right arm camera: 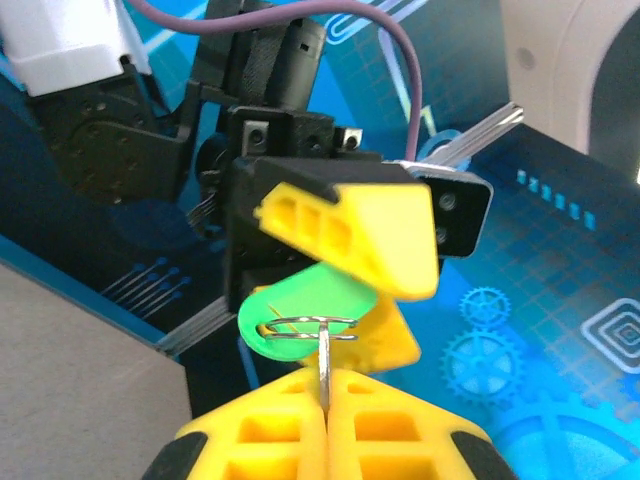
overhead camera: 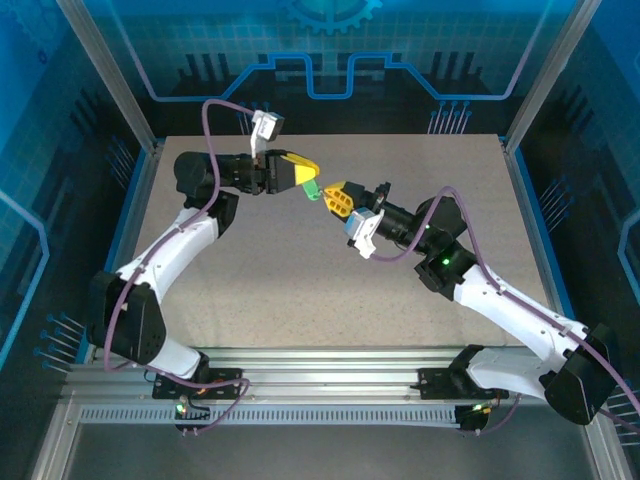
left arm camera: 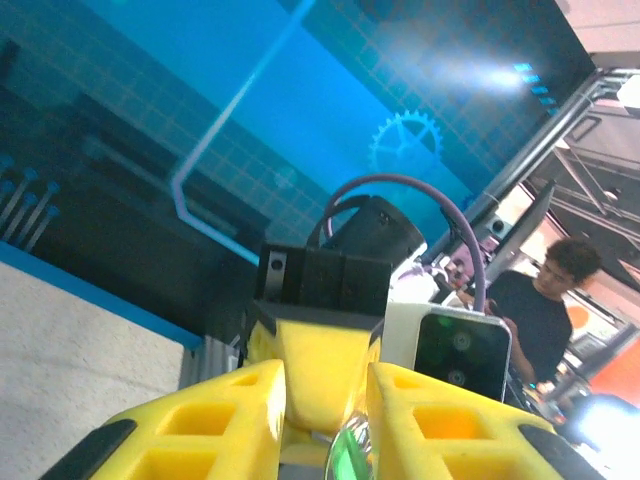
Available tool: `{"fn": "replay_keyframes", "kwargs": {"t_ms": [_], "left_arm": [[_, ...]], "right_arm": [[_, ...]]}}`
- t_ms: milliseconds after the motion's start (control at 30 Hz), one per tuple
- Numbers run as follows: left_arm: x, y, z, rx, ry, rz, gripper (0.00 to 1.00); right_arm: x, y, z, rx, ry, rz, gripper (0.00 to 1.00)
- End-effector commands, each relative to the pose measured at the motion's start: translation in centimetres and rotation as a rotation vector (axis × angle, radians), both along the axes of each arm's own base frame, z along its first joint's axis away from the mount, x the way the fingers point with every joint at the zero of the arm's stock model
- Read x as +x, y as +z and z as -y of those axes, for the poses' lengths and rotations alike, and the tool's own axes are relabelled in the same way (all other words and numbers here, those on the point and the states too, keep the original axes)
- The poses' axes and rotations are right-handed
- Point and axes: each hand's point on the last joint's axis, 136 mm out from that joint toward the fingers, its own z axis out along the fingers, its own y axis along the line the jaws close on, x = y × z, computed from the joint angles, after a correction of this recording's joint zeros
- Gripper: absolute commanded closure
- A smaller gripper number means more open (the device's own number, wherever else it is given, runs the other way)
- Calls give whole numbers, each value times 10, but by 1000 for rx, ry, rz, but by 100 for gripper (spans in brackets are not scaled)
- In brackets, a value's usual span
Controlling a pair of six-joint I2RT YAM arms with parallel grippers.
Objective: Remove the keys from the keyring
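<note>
Above the speckled bench, the right pincer, pressed together, pinches the tiny grey metal key by its thin shank, upright in the wrist view. Beyond, the smooth oblong bright-green plastic tag lies crosswise, rounded end left, between the left pincer and its parted fingers; whether they pinch it I cannot tell.

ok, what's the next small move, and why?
Probably ease the right gripper back from the tag: it is shut on the key by its shank, and the wire loop crosses the tag, which sits inside the left gripper. Whether that grip is firm, I cannot tell.
</note>
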Motion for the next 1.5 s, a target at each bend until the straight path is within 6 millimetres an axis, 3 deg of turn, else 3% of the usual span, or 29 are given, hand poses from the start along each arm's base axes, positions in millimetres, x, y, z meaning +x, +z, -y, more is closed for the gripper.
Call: {"fn": "replay_keyframes", "kwargs": {"t_ms": [0, 300, 400, 700, 933, 1200, 1467], "left_arm": [[-3, 14, -10, -41, 74, 77, 67], [-13, 7, -18, 21, 91, 107, 65], [-19, 3, -17, 60, 89, 123, 59], [-50, -6, 6, 142, -34, 165, 53], [-56, -2, 9, 135, -68, 173, 53], [-57, -3, 11, 135, -90, 162, 56], [-56, -4, 14, 138, -110, 145, 74]], "right_arm": [[-10, 10, 4, 9, 54, -15, 100], [-18, 12, 8, -22, 112, -53, 100], [-20, 14, 10, -28, 147, -81, 100], [-24, 16, 7, -43, 221, -135, 100], [-23, 17, 6, -42, 234, -145, 100], [-20, 16, 5, -40, 226, -148, 100], [-18, 15, 5, -35, 218, -147, 100]]}}
